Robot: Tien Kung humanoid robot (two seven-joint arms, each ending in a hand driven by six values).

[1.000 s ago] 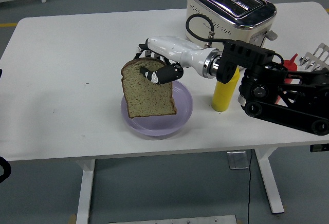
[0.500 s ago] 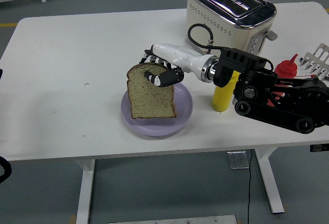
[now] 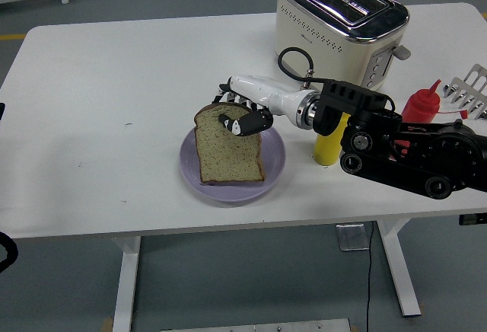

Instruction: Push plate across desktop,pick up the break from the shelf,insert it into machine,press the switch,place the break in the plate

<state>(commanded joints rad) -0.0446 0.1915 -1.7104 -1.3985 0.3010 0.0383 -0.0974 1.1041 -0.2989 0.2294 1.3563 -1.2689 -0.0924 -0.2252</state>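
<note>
A white table [image 3: 91,103] on a grey floor carries everything. The right hand [image 3: 242,115] pinches the top crust of the bread slice [image 3: 228,151], whose lower part lies in the lilac plate [image 3: 275,166]. Judging by this, only the release is left. The toaster [image 3: 342,16] stands behind the plate, a yellow bottle [image 3: 329,143] and a red bottle [image 3: 422,105] to its right; left of the plate the table is bare. The plate sits near the front edge.

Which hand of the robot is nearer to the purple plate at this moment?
The right. The right hand grips the bread slice by its top, directly over the purple plate. The left hand does not appear in the picture.
</note>
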